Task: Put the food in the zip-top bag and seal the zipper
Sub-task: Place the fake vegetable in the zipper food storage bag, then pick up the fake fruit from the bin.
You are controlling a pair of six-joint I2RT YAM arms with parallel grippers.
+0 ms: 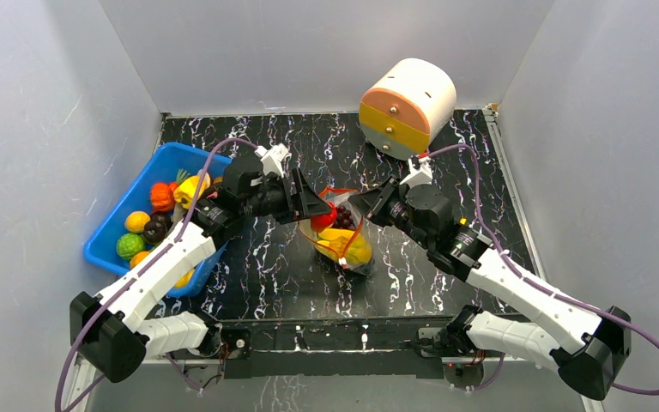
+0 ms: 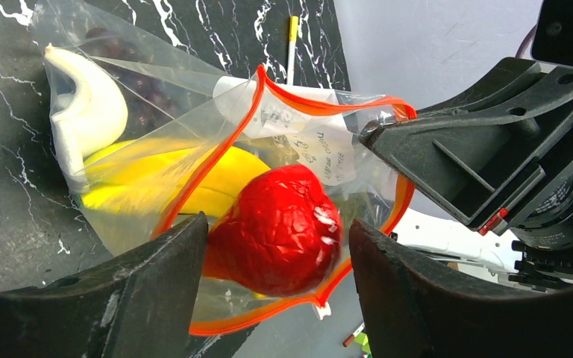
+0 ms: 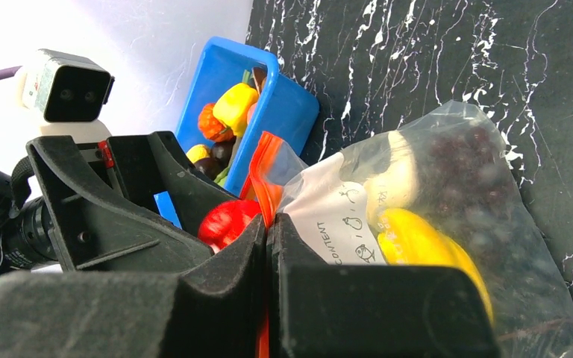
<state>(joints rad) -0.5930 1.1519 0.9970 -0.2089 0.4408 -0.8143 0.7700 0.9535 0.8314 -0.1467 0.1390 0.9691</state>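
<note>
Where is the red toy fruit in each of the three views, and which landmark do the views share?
Top view: the red fruit lies near the centre, at the mouth of the bag.
Left wrist: lower centre, between the open jaws of the left gripper.
Right wrist: left of centre, partly hidden beside the right gripper.
Shared landmark: the yellow banana inside the bag.
</note>
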